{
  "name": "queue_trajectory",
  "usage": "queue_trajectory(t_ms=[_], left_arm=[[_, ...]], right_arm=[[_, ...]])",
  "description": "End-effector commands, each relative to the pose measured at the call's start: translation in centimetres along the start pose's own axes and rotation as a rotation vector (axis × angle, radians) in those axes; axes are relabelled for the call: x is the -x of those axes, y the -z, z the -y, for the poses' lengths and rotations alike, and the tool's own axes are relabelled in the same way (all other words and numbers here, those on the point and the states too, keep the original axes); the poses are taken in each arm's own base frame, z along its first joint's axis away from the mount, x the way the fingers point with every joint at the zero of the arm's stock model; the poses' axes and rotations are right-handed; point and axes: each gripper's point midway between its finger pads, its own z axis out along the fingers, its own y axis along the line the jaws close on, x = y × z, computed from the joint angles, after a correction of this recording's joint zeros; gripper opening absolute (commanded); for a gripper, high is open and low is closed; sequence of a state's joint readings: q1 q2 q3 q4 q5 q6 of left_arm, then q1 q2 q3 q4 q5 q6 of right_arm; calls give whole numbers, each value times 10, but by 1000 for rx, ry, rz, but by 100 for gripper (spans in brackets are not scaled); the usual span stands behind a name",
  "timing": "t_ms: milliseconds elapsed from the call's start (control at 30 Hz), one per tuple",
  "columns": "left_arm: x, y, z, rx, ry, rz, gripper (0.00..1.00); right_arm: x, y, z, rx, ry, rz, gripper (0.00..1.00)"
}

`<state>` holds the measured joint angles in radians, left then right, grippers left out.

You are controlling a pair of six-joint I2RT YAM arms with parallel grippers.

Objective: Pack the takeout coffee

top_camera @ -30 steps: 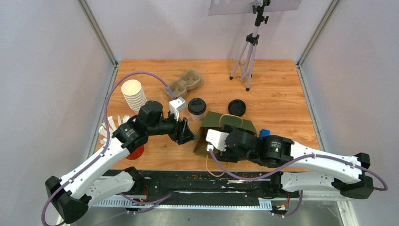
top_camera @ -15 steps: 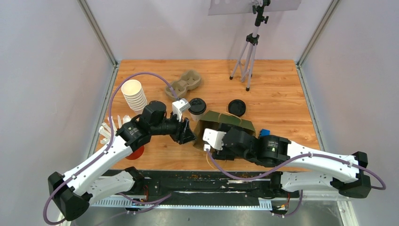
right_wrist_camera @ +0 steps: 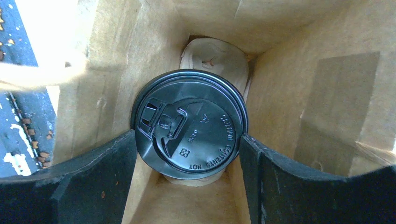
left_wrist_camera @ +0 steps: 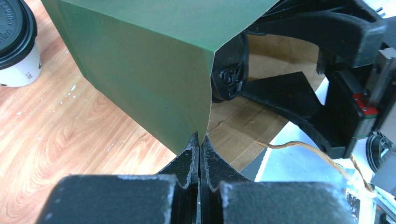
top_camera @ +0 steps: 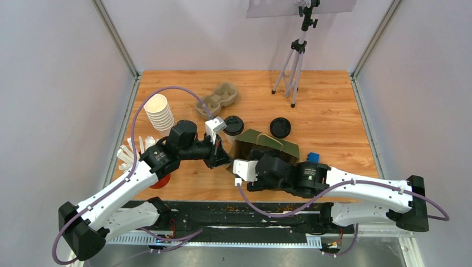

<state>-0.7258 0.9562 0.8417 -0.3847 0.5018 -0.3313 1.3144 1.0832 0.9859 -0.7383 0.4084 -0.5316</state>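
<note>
A green paper bag (top_camera: 271, 144) lies mid-table, its brown-lined mouth facing the arms. My left gripper (left_wrist_camera: 200, 140) is shut on the bag's (left_wrist_camera: 140, 60) mouth edge; from above the left gripper (top_camera: 223, 159) sits at the bag's left corner. My right gripper (right_wrist_camera: 187, 135) reaches inside the bag, shut on a takeout coffee cup (right_wrist_camera: 189, 123) by the rim of its black lid; the cup's sides are hidden. In the top view only the right gripper's fingers are hidden by the bag. The white-sided lidded cup (top_camera: 234, 125) stands left of the bag, also in the left wrist view (left_wrist_camera: 14, 46).
A loose black lid (top_camera: 280, 127) lies behind the bag. A cardboard cup carrier (top_camera: 217, 99) and a stack of lidless white cups (top_camera: 158, 113) sit at the back left. A red cup (top_camera: 160, 180) with white sticks (top_camera: 129, 151) is under the left arm. A tripod (top_camera: 294, 67) stands at the back.
My left gripper has gone from open to shut on the bag's edge. The right arm has pushed left, deeper into the bag, and the bag's mouth has shifted slightly left.
</note>
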Motion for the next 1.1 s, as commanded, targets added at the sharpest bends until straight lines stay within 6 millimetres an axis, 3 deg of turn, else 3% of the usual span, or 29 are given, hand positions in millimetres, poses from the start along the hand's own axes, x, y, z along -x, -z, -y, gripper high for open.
queue_trajectory(t_ms=[0, 300, 767, 933, 1067], left_arm=[[9, 2, 16, -83, -39, 50, 0], [5, 4, 19, -100, -27, 52, 1], [9, 3, 26, -126, 11, 45, 3], [9, 1, 24, -117, 24, 40, 4], [9, 0, 22, -113, 25, 34, 5]], right_arm=[[6, -5, 5, -40, 9, 36, 64], [-9, -8, -10, 47, 38, -22, 66], [-24, -31, 6, 0, 26, -85, 65], [-20, -31, 13, -26, 46, -80, 65], [-7, -18, 13, 24, 57, -21, 65]])
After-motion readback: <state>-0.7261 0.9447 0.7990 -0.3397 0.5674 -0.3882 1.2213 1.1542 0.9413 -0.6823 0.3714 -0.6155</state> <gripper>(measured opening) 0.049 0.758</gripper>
